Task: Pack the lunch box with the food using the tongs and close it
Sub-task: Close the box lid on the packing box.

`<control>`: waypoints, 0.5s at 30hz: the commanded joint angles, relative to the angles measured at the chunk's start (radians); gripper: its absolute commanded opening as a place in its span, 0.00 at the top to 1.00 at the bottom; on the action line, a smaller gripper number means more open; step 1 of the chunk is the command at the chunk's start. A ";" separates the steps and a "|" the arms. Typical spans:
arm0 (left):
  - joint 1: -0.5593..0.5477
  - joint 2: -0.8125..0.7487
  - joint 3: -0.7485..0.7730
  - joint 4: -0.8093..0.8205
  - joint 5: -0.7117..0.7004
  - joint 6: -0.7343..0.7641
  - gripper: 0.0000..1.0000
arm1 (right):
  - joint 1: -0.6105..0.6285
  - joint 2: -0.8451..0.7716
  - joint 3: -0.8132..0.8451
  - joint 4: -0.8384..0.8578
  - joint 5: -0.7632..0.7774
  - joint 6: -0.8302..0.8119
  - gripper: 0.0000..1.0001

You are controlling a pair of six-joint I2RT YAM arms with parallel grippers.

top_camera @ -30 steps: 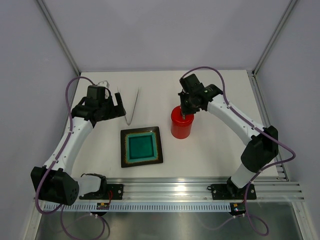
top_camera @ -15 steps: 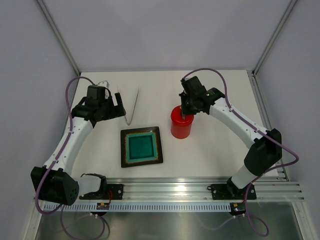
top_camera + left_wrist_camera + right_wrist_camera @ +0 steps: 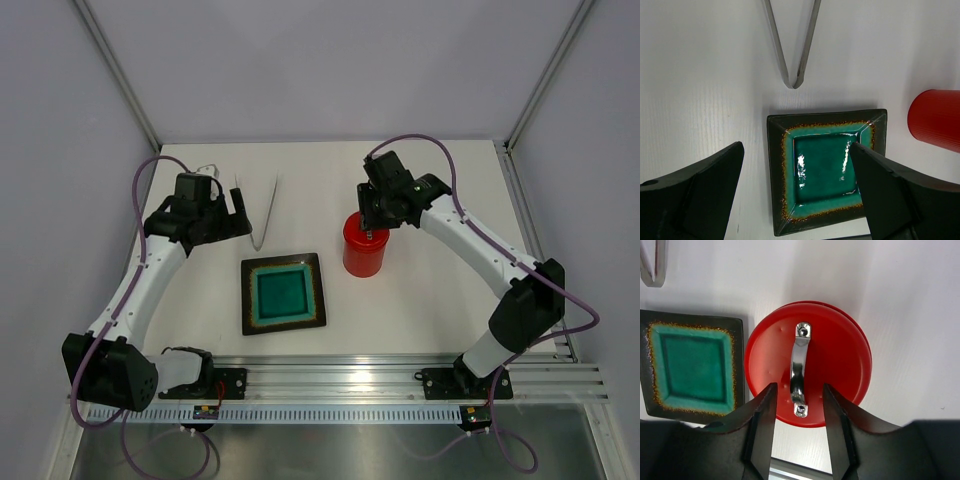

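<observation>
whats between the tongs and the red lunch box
Nothing but bare table between tongs and lunch box in the top view; the plate lies off that line, nearer the arms.

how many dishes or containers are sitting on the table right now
2: the red lunch box, with its lid on, on the right side of the table, and the square plate to its left, nearer the arm bases. None seems hidden.
</observation>
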 commanded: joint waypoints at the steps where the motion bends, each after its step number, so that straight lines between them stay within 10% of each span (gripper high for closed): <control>1: 0.001 -0.034 -0.003 0.023 -0.009 0.006 0.09 | 0.006 -0.040 0.059 -0.039 0.062 -0.009 0.51; 9: 0.001 -0.045 0.000 0.018 -0.005 0.004 0.10 | 0.006 -0.089 0.079 -0.019 0.133 0.010 0.51; 15: -0.007 -0.062 0.023 0.017 0.032 -0.013 0.10 | -0.026 -0.081 0.035 -0.002 0.133 0.013 0.90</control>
